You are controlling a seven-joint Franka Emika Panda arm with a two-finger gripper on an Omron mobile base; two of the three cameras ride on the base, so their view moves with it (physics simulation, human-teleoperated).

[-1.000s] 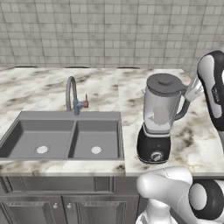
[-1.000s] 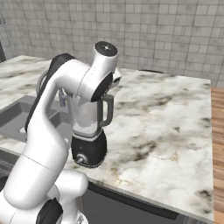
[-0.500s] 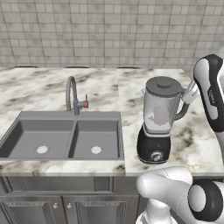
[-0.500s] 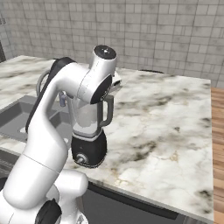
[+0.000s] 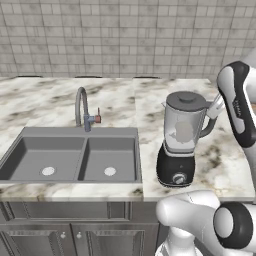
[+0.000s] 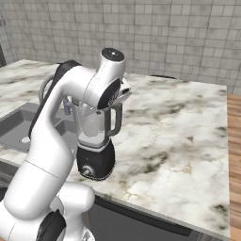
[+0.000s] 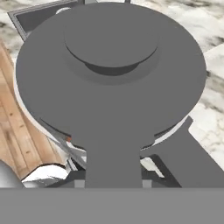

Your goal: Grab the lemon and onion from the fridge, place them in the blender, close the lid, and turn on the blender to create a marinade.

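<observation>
The blender point(image 5: 181, 145) stands on the marble counter right of the sink, its silver knob point(image 5: 178, 178) facing forward. The dark grey lid point(image 5: 186, 100) lies on the jar's rim, and in the hand view the lid point(image 7: 109, 70) is seen close up with its raised centre knob. My gripper point(image 7: 113, 183) is shut on a flat tongue at the lid's edge, on the handle side of the jar point(image 5: 216, 106) point(image 6: 123, 92). A pale round shape point(image 5: 184, 131) shows through the jar wall; I cannot tell whether it is the lemon or the onion. The fridge is out of view.
A double grey sink point(image 5: 75, 160) with a curved faucet point(image 5: 82, 107) lies left of the blender. Bare marble counter point(image 6: 183, 127) stretches right of the blender to an edge above wooden floor point(image 6: 234, 164). A tiled wall point(image 5: 125, 35) backs the counter.
The hand and the lid have sunk a little onto the jar's rim. The arm's upper part shifted slightly; the blender has not moved.
</observation>
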